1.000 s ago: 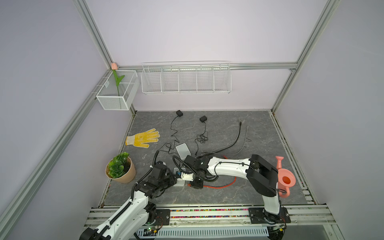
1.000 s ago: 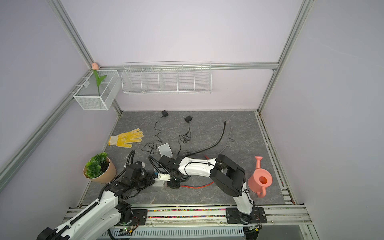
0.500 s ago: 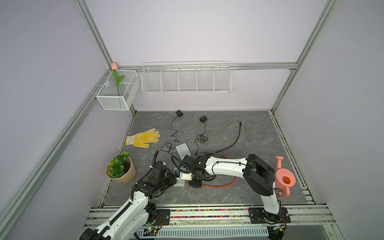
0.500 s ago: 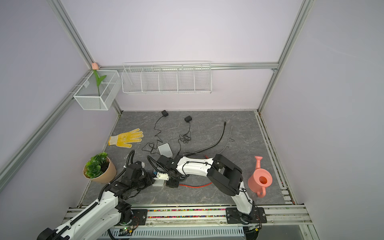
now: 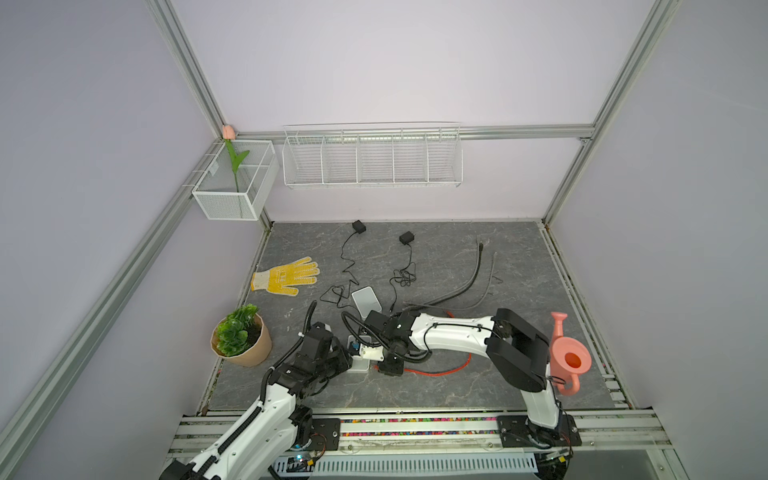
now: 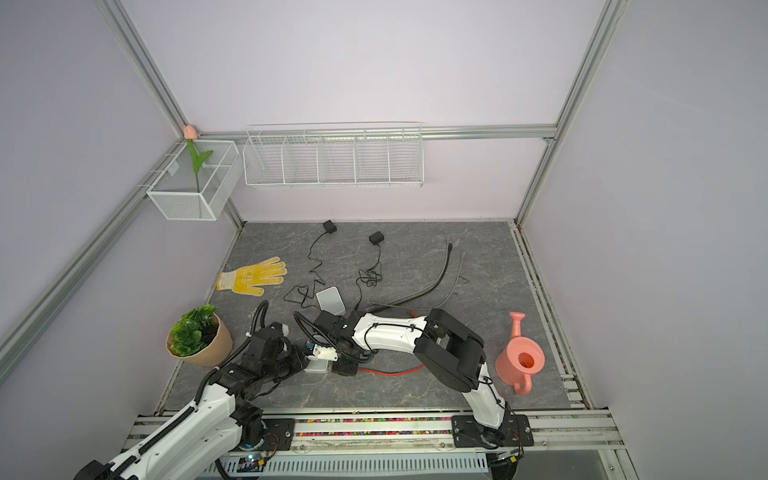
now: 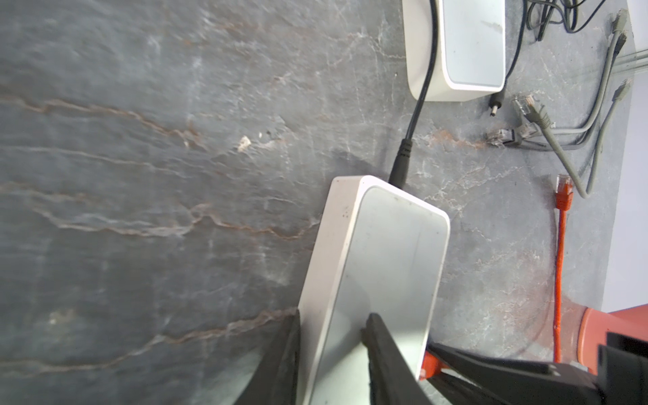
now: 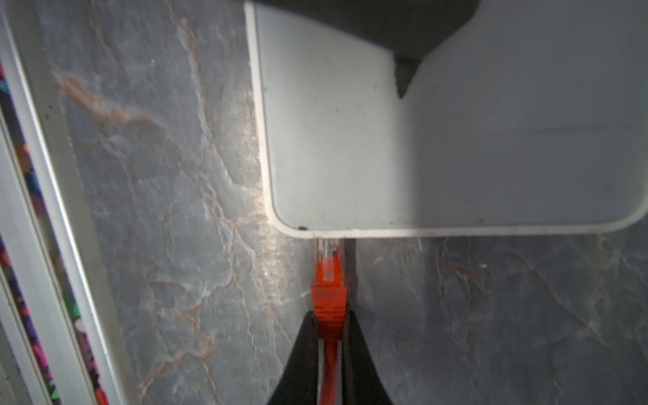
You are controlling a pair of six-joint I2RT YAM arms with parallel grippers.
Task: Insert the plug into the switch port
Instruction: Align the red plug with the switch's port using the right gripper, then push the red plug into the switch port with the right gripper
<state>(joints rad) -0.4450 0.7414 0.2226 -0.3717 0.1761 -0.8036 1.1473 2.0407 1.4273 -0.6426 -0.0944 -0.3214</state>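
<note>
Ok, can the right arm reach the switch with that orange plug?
Probably yes: the right tool grips the orange plug, whose clear tip meets the switch edge, nothing between them; the left tool holds it.

Orange plug (image 8: 328,284) against edge of flat white switch (image 8: 456,157), perhaps partly inserted.

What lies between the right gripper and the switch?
The orange plug, held by the right gripper, bridges that stretch to the switch; the right wrist view shows it.

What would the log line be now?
left gripper: holds switch | right gripper: holds orange plug | plug tip at switch edge
</note>
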